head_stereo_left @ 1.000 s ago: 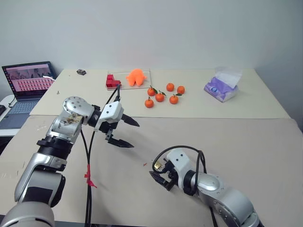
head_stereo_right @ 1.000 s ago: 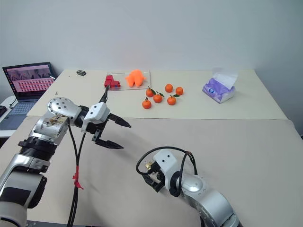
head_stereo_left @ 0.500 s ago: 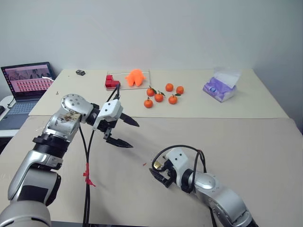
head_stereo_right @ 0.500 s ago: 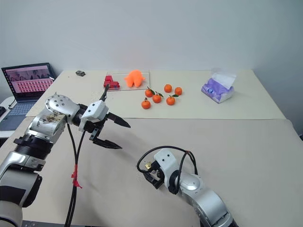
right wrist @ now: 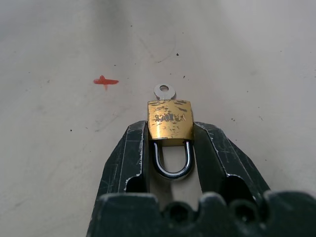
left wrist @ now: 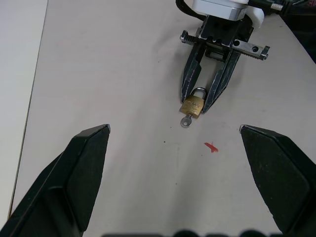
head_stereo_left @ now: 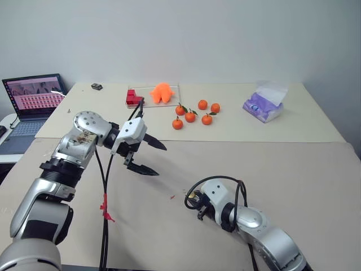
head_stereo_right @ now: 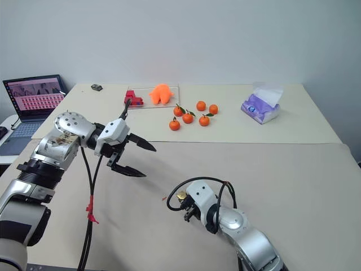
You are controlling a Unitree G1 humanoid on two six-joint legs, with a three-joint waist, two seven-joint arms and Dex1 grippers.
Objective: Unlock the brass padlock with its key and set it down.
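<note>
The brass padlock (right wrist: pixel 170 123) lies flat on the beige table (head_stereo_left: pixel 293 169) with its silvery shackle pointing back toward my right wrist. My right gripper (right wrist: pixel 170 130) is shut on it, one finger pressing each side of the gold body. The key (right wrist: pixel 164 91) sticks out of the padlock's far end, and its small round head rests on the table. In the head views the padlock (head_stereo_left: pixel 190 197) is a gold speck at the tip of my right gripper (head_stereo_left: pixel 193 201). My left gripper (head_stereo_left: pixel 159 160) hovers open and empty above the table, up and to the left of the padlock.
A small red mark (right wrist: pixel 105 81) is on the table beside the key. Several tangerines (head_stereo_left: pixel 190 116), an orange toy (head_stereo_left: pixel 162 92), red blocks (head_stereo_left: pixel 133 97) and a tissue pack (head_stereo_left: pixel 263 104) sit on the far table. A laptop (head_stereo_left: pixel 34 96) stands far left. A black cable (head_stereo_left: pixel 105 209) hangs from my left arm.
My right gripper's fingers, wide apart around the padlock before, have closed onto its sides. The left arm has stayed where it was.
</note>
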